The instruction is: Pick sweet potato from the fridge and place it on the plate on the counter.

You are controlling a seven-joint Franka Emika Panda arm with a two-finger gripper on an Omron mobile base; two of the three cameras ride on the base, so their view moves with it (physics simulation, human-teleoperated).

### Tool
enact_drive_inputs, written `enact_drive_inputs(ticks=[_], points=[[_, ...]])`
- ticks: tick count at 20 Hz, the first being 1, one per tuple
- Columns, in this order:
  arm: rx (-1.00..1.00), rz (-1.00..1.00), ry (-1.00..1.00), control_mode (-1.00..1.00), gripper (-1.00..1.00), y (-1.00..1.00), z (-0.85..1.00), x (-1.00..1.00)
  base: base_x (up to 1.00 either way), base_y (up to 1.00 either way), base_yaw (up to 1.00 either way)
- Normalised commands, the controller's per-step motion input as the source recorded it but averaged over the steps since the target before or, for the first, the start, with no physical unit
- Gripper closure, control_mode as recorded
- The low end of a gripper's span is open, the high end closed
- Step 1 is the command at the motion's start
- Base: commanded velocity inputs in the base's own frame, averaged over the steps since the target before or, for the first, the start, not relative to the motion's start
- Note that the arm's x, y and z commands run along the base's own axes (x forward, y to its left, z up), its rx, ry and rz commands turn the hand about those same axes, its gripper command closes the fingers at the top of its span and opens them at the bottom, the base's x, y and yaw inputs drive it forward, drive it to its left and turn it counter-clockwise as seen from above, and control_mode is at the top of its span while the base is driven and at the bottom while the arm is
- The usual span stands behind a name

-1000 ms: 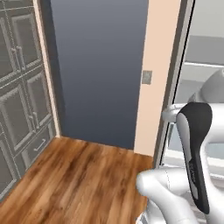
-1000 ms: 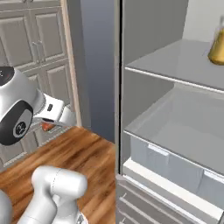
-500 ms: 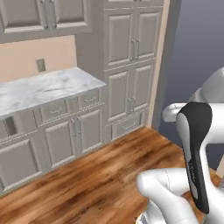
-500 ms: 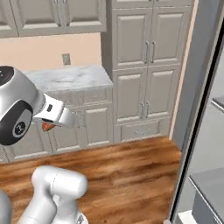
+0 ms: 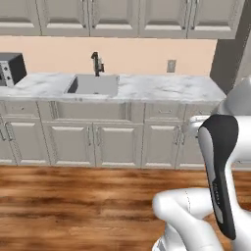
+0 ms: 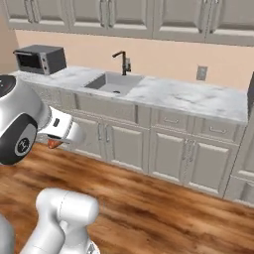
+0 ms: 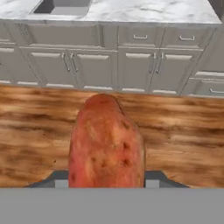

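The sweet potato (image 7: 107, 140), orange-red with dark flecks, stands upright between my gripper's (image 7: 107, 177) finger tips in the hand view, and the gripper is shut on it. From the right base view a small orange bit of the sweet potato (image 6: 53, 144) peeks out below the hand, above the wooden floor. The white marble counter (image 5: 162, 88) runs across the room ahead, well beyond the gripper. The counter (image 6: 188, 96) carries a sink in its left half. The plate and the fridge are out of view.
A sink (image 6: 111, 82) with a black tap (image 6: 122, 59) is set into the counter, and a microwave (image 6: 39, 58) stands at its left end. Grey cabinet fronts (image 5: 117, 142) run below it. Wooden floor (image 5: 73, 201) lies between me and the cabinets.
The whole picture has swung as the base turned: the fridge interior and tall cabinets left the views and the counter with the sink came in. The gripper stays shut on the sweet potato.
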Motion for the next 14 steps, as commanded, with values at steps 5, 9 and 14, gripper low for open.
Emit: enact_drive_inputs(ticks=[5, 9, 14], points=[[0.0, 0.0, 0.0, 1.0, 1.0, 0.0, 0.0, 0.0, 0.28, 0.0, 0.96], [0.0, 0.0, 0.0, 1.0, 1.0, 0.0, 0.0, 0.0, 0.65, -0.05, 0.86], [0.0, 0.0, 0.0, 1.0, 1.0, 0.0, 0.0, 0.0, 0.62, -0.09, 0.85]])
